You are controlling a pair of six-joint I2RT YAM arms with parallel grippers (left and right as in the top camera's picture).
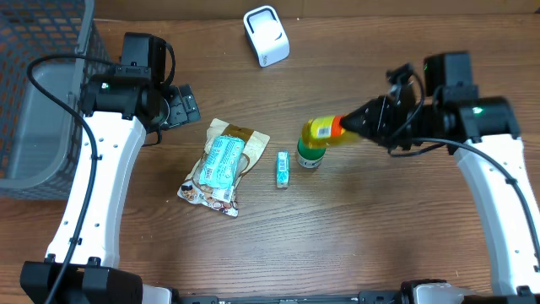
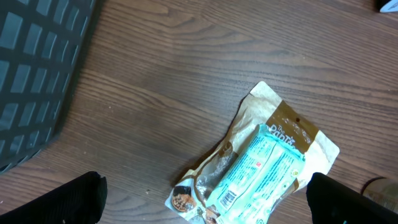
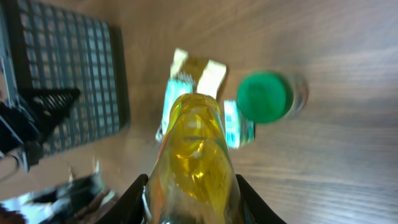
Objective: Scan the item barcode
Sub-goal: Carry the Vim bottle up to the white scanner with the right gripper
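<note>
My right gripper [image 1: 354, 125] is shut on a yellow bottle [image 1: 322, 129], holding it on its side above the table. In the right wrist view the yellow bottle [image 3: 194, 149] fills the space between the two black fingers [image 3: 140, 193], blurred. Just below it a small green-lidded jar [image 1: 310, 156] stands on the wood, and the same green-lidded jar [image 3: 266, 97] shows past the bottle. A white barcode scanner [image 1: 266, 34] sits at the far edge. My left gripper [image 1: 187, 103] hangs open and empty left of a teal and brown snack packet [image 1: 221, 165].
A small teal box [image 1: 283, 169] lies between the packet and the jar. A dark mesh basket [image 1: 42, 93] stands at the left edge. In the left wrist view the snack packet [image 2: 261, 168] shows its barcode and the basket [image 2: 31, 74] fills the upper left.
</note>
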